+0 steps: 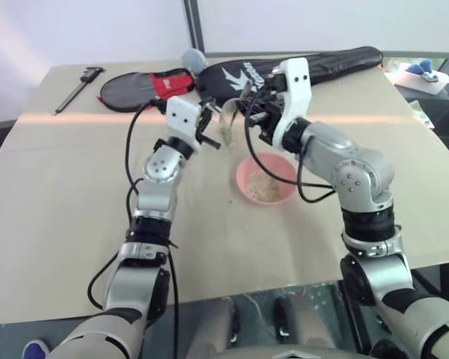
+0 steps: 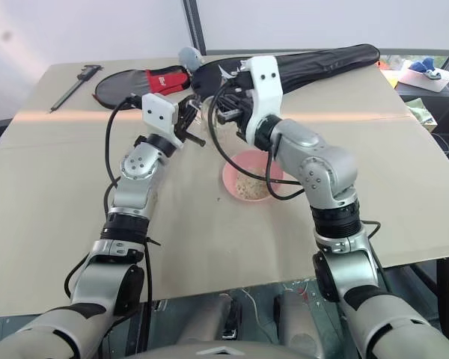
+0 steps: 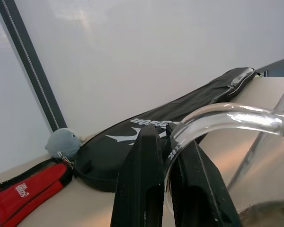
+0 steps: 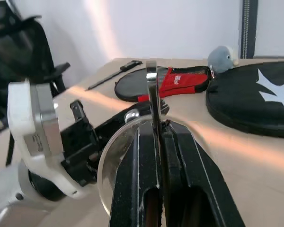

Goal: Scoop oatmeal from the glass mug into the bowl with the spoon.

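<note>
A: Left claw (image 3: 163, 184) — how is it found?
B: Pressed together on the curved handle of the small clear glass mug (image 1: 228, 123), which is held up off the tan surface (image 1: 75, 194), just behind the pink bowl.

A: And the right claw (image 4: 161, 156)?
B: Pinched shut on the thin handle of the shiny silver metal spoon (image 4: 152, 97); the handle is seen rising between the black fingers, directly over the mug's round rim.

A: Oatmeal noted where?
B: Pale beige flakes (image 1: 266, 188) are seen lying in the small, shallow, round pink bowl (image 1: 247, 173), which rests on the surface below the right arm. Some flakes are also seen low in the mug (amount not judged).

A: Anything behind?
B: A long black racket bag (image 1: 329, 63), a red-and-black pouch (image 1: 146, 86), and a dark caliper (image 1: 78, 86) near the far left edge.
</note>
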